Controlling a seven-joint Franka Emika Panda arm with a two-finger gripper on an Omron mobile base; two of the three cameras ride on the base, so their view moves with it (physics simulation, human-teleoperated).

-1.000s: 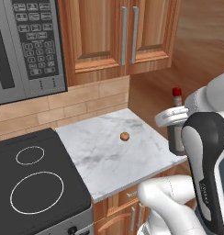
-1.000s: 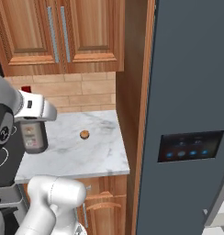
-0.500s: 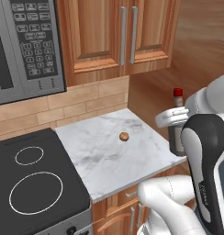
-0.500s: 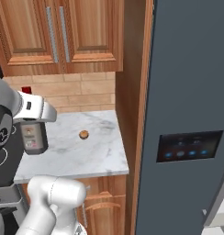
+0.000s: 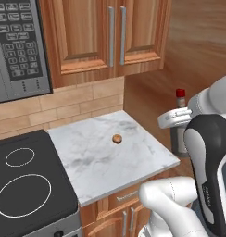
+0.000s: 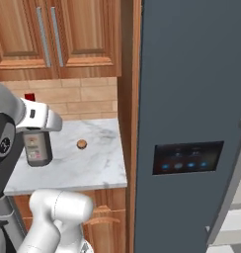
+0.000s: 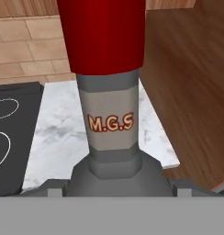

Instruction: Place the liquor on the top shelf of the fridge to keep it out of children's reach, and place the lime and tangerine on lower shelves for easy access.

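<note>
Marble counter [image 5: 101, 162] runs between a black cooktop [image 5: 22, 190] and the tall dark grey fridge [image 6: 191, 99], whose black panel [image 6: 187, 158] glows with blue lights too small to read. On the counter, near its back edge, sits the tangerine [image 5: 116, 138], well apart from the liquor [image 6: 37, 147]. That bottle hangs in front of the counter, held by the gripper [image 6: 38, 129], jaws clamped on it. Its neck band reads "M.G.S" [image 7: 111, 123] below the red cap [image 7: 102, 34]; the body label's print is illegible.

Veined, polished white marble counter [image 5: 110, 157] at frame centre; warm wood-grain cabinets [image 5: 110, 34] above; grey-tinted glass liquor [image 6: 37, 147] with glossy red cap
</note>
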